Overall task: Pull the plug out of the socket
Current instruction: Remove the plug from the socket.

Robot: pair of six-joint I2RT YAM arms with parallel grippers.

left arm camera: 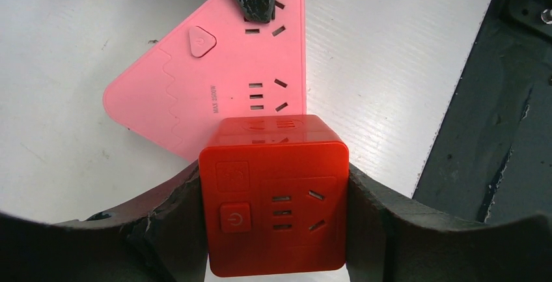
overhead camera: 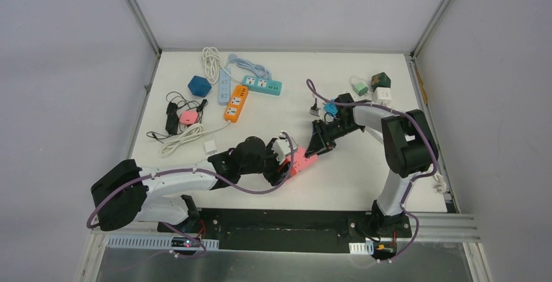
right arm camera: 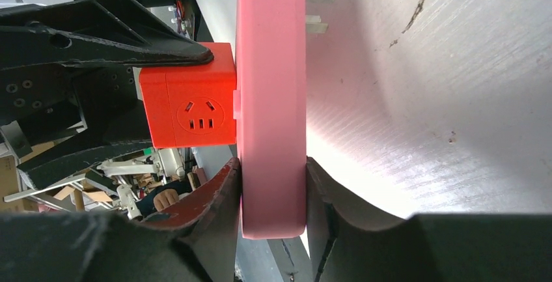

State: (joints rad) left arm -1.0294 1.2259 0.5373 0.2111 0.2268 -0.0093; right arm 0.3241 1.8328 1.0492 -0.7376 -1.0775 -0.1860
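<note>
The plug is a red cube adapter (left arm camera: 273,204) with a power button, seated flush against the face of the flat pink socket (left arm camera: 215,86). My left gripper (left arm camera: 273,220) is shut on the red cube, one pad on each side. In the right wrist view my right gripper (right arm camera: 273,207) is shut on the edge of the pink socket (right arm camera: 272,99), and the red cube (right arm camera: 189,103) sticks out from its left face. In the top view the pink socket (overhead camera: 306,161) is held between both grippers near the table's front middle.
Orange (overhead camera: 235,103), teal (overhead camera: 262,85) and white-blue (overhead camera: 223,86) power strips, a blue cube (overhead camera: 199,86) and coiled cables (overhead camera: 189,135) lie at the back left. Small adapters (overhead camera: 381,88) sit at the back right. The table's dark front edge (overhead camera: 280,220) is close by.
</note>
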